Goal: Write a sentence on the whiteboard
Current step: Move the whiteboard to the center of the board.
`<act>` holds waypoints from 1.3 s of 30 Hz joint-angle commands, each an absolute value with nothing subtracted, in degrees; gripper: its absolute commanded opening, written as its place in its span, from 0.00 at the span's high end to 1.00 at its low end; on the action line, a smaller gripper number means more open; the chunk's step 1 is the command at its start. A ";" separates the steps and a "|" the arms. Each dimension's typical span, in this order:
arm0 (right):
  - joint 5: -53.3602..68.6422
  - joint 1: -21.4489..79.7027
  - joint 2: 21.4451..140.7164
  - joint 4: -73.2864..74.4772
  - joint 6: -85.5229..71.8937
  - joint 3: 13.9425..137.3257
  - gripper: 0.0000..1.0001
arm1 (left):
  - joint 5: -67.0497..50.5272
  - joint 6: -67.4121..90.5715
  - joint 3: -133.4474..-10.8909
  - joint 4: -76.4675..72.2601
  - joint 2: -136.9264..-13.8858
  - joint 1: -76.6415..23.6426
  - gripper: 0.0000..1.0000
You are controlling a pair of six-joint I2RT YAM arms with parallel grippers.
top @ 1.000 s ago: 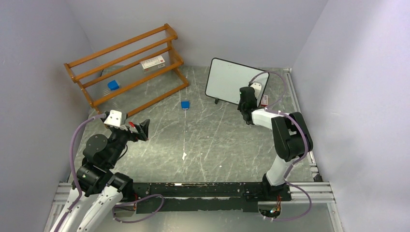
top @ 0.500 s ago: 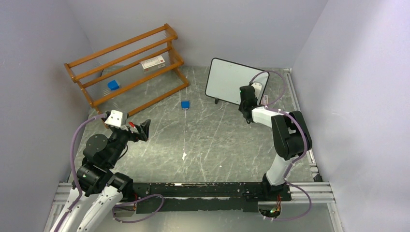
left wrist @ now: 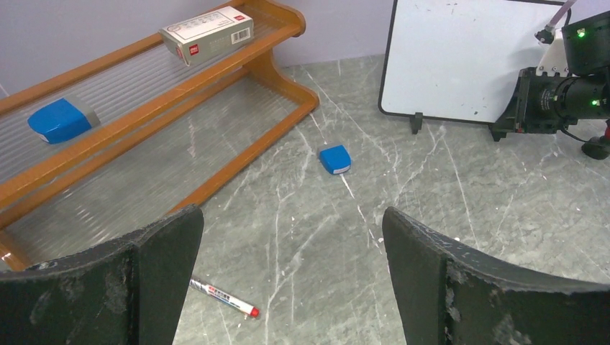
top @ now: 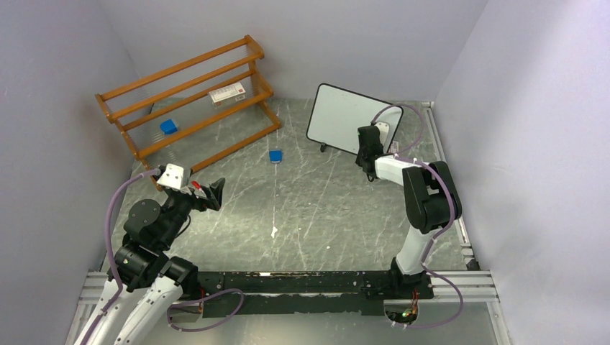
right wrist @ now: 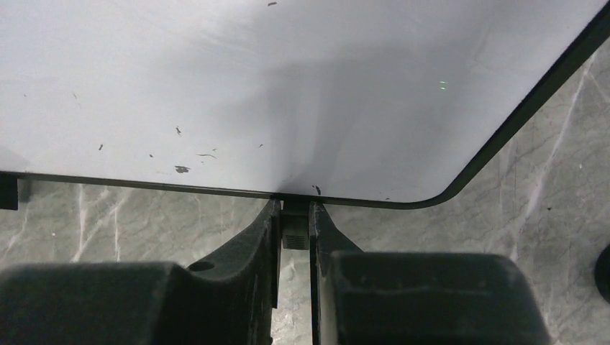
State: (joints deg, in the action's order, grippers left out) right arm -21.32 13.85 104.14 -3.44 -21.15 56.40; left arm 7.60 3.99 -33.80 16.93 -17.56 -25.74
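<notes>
The whiteboard (top: 337, 115) stands tilted at the back right; its face is blank apart from small dark specks, and no red sentence shows on it. It also shows in the left wrist view (left wrist: 460, 57) and the right wrist view (right wrist: 252, 86). My right gripper (top: 367, 144) (right wrist: 295, 213) is shut on the board's small black foot (right wrist: 295, 233) at its lower edge. My left gripper (top: 214, 192) (left wrist: 291, 237) is open and empty above the floor. A red-capped marker (left wrist: 223, 298) lies on the floor below its left finger.
A wooden rack (top: 190, 93) (left wrist: 237, 72) stands at the back left with a small box (top: 227, 93) (left wrist: 207, 34) and a blue eraser (top: 168, 126) (left wrist: 59, 119) on it. Another blue eraser (top: 275, 155) (left wrist: 335, 159) lies on the grey floor. Walls close in on three sides.
My right gripper has moved slightly towards the back, and the whiteboard has shifted a little back and right with it. The left arm has not moved.
</notes>
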 commanded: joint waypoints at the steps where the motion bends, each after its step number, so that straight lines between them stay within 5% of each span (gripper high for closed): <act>1: -17.99 13.72 102.19 -2.86 -19.67 54.22 1.00 | 6.35 3.34 -33.40 14.49 -17.38 -26.02 0.02; 39: -14.19 39.77 73.80 6.52 -26.28 31.12 1.00 | 7.46 3.52 -33.93 15.91 -14.93 -26.10 0.02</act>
